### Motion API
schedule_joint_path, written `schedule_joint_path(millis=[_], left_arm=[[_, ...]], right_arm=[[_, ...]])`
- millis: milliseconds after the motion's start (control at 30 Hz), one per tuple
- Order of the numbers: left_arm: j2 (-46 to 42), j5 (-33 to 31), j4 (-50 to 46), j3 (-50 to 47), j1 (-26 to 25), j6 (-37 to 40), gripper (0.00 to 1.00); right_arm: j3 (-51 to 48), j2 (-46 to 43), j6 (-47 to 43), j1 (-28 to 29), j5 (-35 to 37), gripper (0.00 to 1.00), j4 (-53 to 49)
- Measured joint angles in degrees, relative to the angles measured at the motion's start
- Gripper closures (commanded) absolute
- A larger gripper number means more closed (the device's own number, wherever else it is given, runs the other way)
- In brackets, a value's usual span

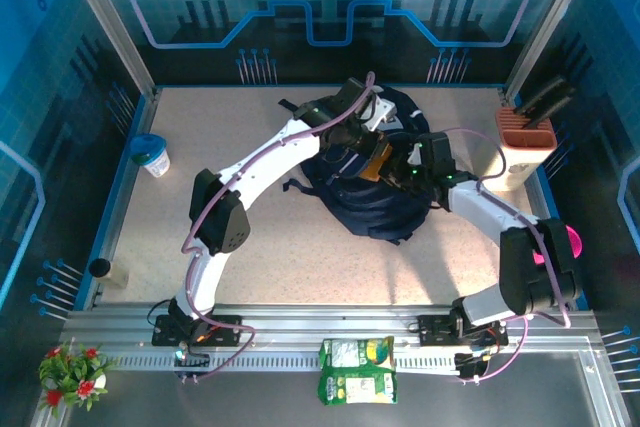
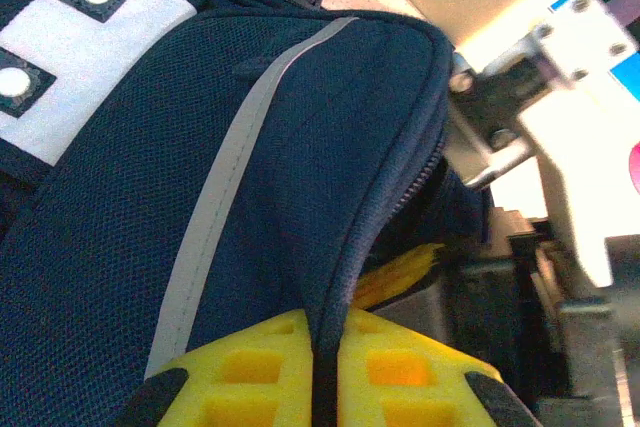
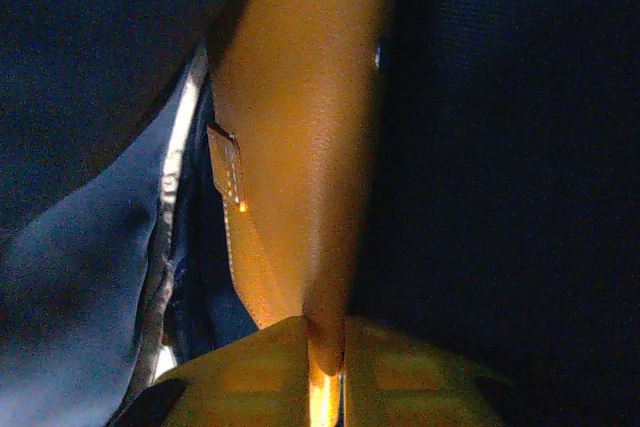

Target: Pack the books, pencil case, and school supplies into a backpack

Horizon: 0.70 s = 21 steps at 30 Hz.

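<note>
Backpack (image 1: 372, 209) lies mid-table, on its side. Left gripper (image 2: 325, 342) is pressed together on the backpack's zippered rim. Right gripper (image 3: 322, 347), inside the opening, pinches an orange stitched case (image 3: 300, 147). Cup (image 1: 153, 156) stands far left and knife block (image 1: 525, 147) far right, both well apart from the backpack.

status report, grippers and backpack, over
Left gripper shut on rim of navy-blue fabric backpack. Right gripper shut on orange-tan leather pouch at the backpack mouth. No obstruction seen.

backpack (image 2: 330, 147): matt woven cloth | tan pouch (image 3: 300, 127): smooth, possibly leather | table (image 1: 280, 267): speckled matt
</note>
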Motion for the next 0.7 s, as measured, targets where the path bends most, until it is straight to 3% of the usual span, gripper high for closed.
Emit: schedule_joint_path(millis=[200,533,700], left_arm=[[-1.11,0.09,1.86,-2.1,0.61,-1.16,0.85],[-6.47,2.89,7.02,-9.05,2.51,-6.56,0.39],[-9.9,3.3,10.78,-18.43,5.33,-11.13,0.32]], right_arm=[[-1.03,-0.35,2.14,0.24,0.28,0.74,3.8],[-11.37,-27.93,-1.09,-3.85,9.01,0.53,-4.83],[-13.4,-36.41,-3.63,-4.39,13.9,0.46,-10.86]])
